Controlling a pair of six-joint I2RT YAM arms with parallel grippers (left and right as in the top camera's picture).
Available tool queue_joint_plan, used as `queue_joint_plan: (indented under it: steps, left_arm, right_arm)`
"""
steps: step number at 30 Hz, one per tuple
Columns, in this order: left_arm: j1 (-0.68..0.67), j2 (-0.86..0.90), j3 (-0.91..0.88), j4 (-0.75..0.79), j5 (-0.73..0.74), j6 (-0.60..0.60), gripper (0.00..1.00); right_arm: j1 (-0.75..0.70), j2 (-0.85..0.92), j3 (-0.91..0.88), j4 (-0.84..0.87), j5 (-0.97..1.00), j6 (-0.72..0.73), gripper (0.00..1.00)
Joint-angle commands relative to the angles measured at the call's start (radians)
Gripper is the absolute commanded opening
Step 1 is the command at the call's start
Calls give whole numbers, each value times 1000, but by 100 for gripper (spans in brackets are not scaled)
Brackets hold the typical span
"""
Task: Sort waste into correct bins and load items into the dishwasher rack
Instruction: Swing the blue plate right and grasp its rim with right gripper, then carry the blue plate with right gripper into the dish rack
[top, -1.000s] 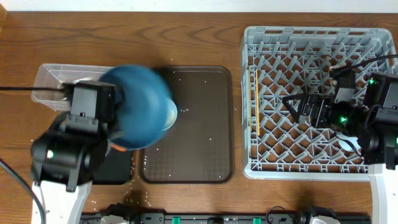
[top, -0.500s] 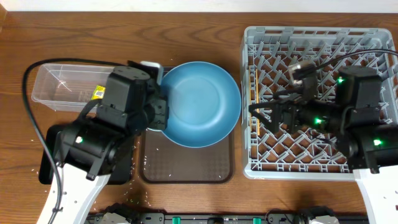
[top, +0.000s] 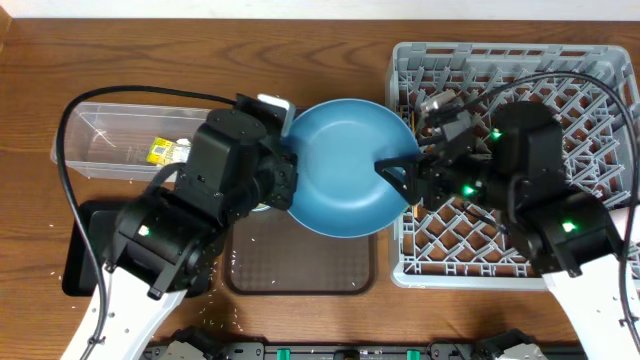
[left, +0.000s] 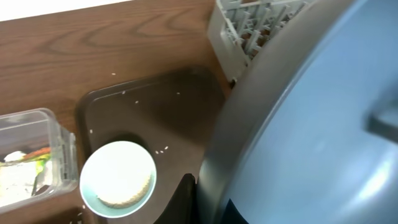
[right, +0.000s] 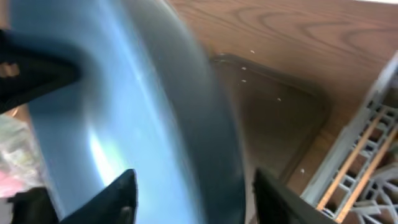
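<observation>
The large blue plate (top: 345, 165) hangs tilted over the gap between the brown serving tray and the dishwasher rack (top: 590, 60). My left gripper (top: 290, 172) is shut on its left rim, and the same grip shows in the left wrist view (left: 200, 190). My right gripper (top: 395, 180) stands open astride the plate's right rim (right: 193, 193), one finger before the face, the other beyond the edge with a gap. A white bowl (left: 118, 180) with light-blue outside, holding rice, sits on the serving tray. The clear box (top: 100, 140) holds a yellow-green wrapper (top: 158, 152).
The dark-brown serving tray (top: 300, 265), flecked with rice grains, lies at the centre. A black tray (top: 85, 265) shows at the front left, partly hidden under my left arm. The rack's near wall (right: 367, 162) stands just right of the plate.
My left arm has carried the plate rightward to the rack's edge. My right arm has come left from over the rack to the plate's right rim, its jaws narrowing.
</observation>
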Motion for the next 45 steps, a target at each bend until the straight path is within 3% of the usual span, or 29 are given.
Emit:
queue_joint_plan:
  steps: [1,5,7,14,19,21,22,24,25,26,28,36,43,45]
  left_arm:
    - [-16,-15,13,10,9,6,6]
    - [-16,-16,13,9,10,6,6]
    - [-16,-16,13,9,10,6,6]
    - [-16,-15,13,21,9,6,6]
    - [-16,-16,13,32,11,6,7]
    - [-16,-16,13,32,16,6,17]
    - [-16,-16,13,32,17,6,30]
    - [-16,-16,13,35,17,6,39]
    - [-16,-16,13,35,18,6,56]
    - [-16,-16,13,35,18,6,81]
    - [-16,-16,13,36,18,6,99]
    - [-16,-52,13,55,16,6,98]
    - [-16,-97,13,38,13,6,98]
    - [-16,-100,13,26,13,7,98]
  right_arm:
    - [13,21,8,2,93,0,45]
    - [13,26,8,2,146,0,40]
    - [13,26,8,1,152,0,27]
    - [13,26,8,1,153,0,1]
    - [13,26,8,5,175,0,1]
    - [13,26,8,3,196,0,1]
    - [13,26,8,1,215,0,1]
    - [13,26,8,-2,274,0,1]
    - [13,26,8,-2,300,1,1]
    - [13,25,8,-4,338,16,1]
    - [13,22,8,-15,417,63,1]
    - [-19,10,9,-85,888,136,1]
    - [-115,7,9,-46,1493,134,1]
    - [-140,7,9,-28,1584,134,1]
